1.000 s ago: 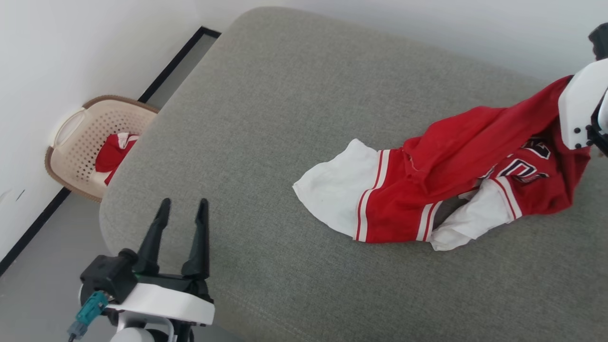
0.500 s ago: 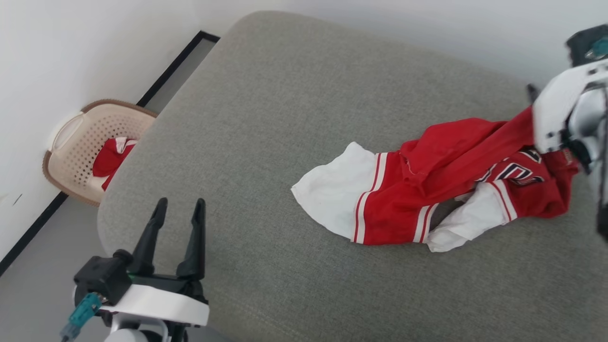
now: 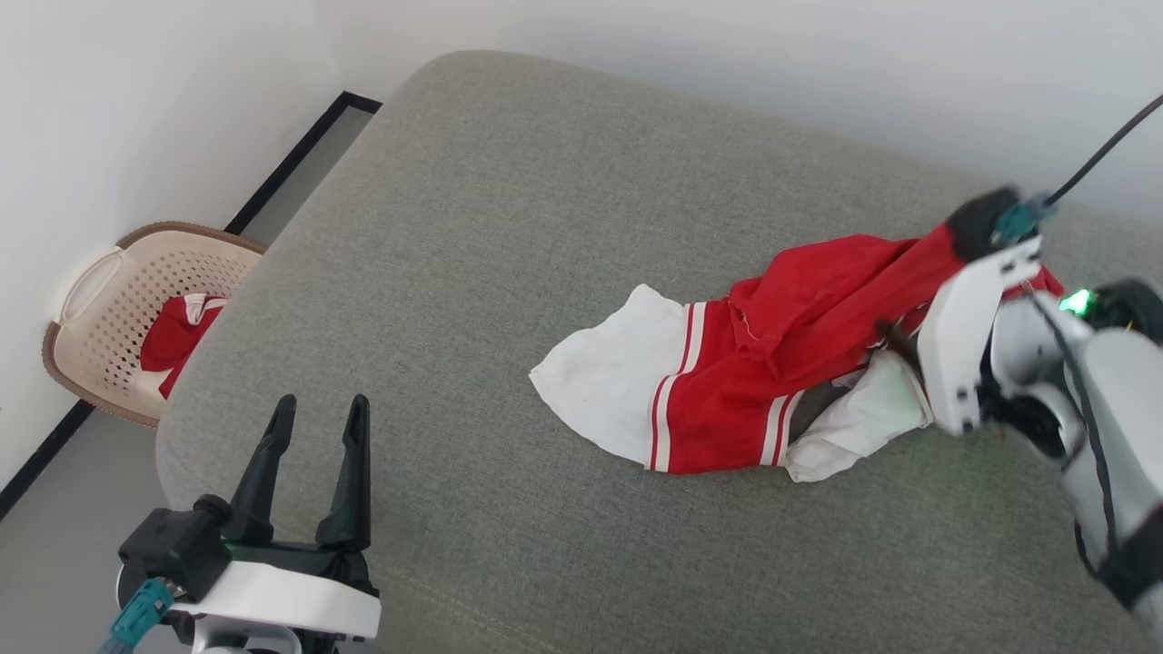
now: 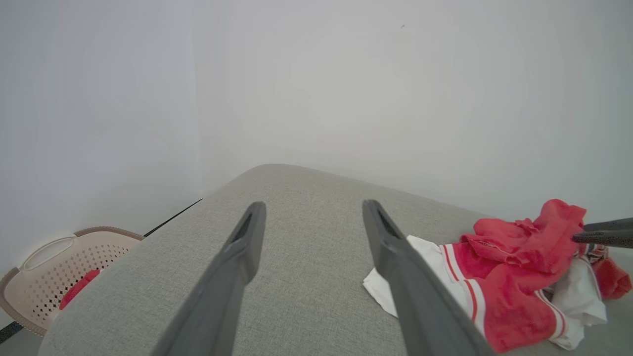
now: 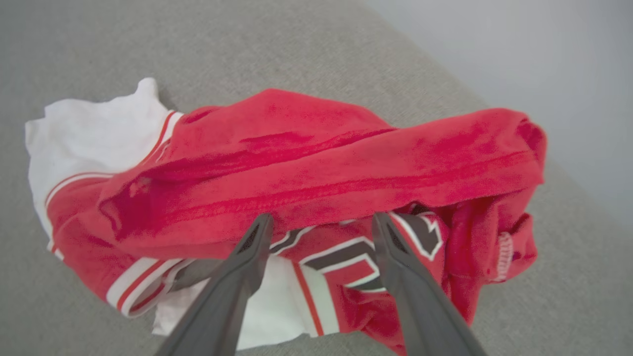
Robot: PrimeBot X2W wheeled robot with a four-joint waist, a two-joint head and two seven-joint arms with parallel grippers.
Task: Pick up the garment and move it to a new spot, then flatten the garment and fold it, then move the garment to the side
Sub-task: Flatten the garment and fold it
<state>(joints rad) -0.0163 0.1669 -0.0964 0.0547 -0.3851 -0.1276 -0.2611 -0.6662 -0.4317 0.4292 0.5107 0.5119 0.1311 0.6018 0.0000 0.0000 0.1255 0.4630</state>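
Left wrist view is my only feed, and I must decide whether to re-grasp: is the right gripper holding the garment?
Observer: No. In the right wrist view the right gripper stands open with nothing pinched; the garment lies bunched on the cushion.
Operator: What is beneath it?
Observer: The black, white-outlined lettering, partly covered by a red fold.

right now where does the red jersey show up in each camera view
head view: garment right of centre
left wrist view: garment at lower right
right wrist view: garment across the middle
shared landmark: its white sleeve with red stripes, lying on the grey cushion
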